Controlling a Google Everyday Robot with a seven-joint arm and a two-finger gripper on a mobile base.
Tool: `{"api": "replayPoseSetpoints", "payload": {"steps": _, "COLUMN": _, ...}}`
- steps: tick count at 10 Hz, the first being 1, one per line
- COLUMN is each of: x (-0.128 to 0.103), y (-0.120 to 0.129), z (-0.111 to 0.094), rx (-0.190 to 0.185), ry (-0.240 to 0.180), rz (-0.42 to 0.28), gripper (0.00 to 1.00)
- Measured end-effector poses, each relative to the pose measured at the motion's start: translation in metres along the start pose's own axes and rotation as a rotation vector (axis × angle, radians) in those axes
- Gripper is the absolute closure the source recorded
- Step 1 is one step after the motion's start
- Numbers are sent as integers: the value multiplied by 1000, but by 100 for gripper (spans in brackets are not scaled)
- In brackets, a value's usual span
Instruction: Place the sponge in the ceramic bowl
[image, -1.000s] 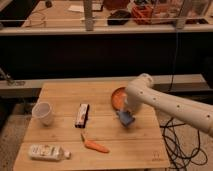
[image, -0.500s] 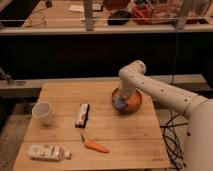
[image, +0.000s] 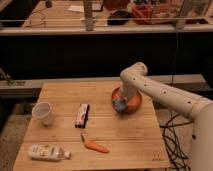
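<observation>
We are in a lab or workshop: a pale wooden-plank tabletop (image: 127, 137), black cables (image: 172, 136) on the speckled floor (image: 9, 150), a long cluttered workbench (image: 60, 15) behind, and a white robot arm (image: 165, 95) whose gripper (image: 121, 104) hangs above the tabletop.

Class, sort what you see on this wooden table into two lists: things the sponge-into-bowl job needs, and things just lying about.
Job: small blue-grey sponge; shallow orange-brown ceramic bowl; gripper, at the bowl's near rim with the sponge.
Lying about: white cup; pale flat rectangular packet; orange carrot; pale bottle on its side.
</observation>
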Motion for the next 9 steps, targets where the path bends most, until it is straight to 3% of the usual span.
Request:
{"api": "replayPoseSetpoints", "payload": {"steps": 1, "x": 5, "y": -1, "z": 1, "rx": 2, "ry": 1, "rz": -5, "gripper": 41}}
{"api": "replayPoseSetpoints", "payload": {"steps": 2, "x": 12, "y": -4, "z": 2, "rx": 3, "ry": 2, "rz": -11, "gripper": 27}}
{"api": "replayPoseSetpoints", "payload": {"steps": 3, "x": 10, "y": -5, "z": 2, "rx": 3, "ry": -1, "rz": -12, "gripper": 22}}
{"api": "replayPoseSetpoints", "payload": {"steps": 5, "x": 2, "y": 2, "z": 0, "rx": 4, "ry": -1, "rz": -13, "gripper": 20}}
{"api": "replayPoseSetpoints", "payload": {"steps": 9, "x": 17, "y": -5, "z": 1, "rx": 16, "ry": 2, "rz": -27, "gripper": 20}}
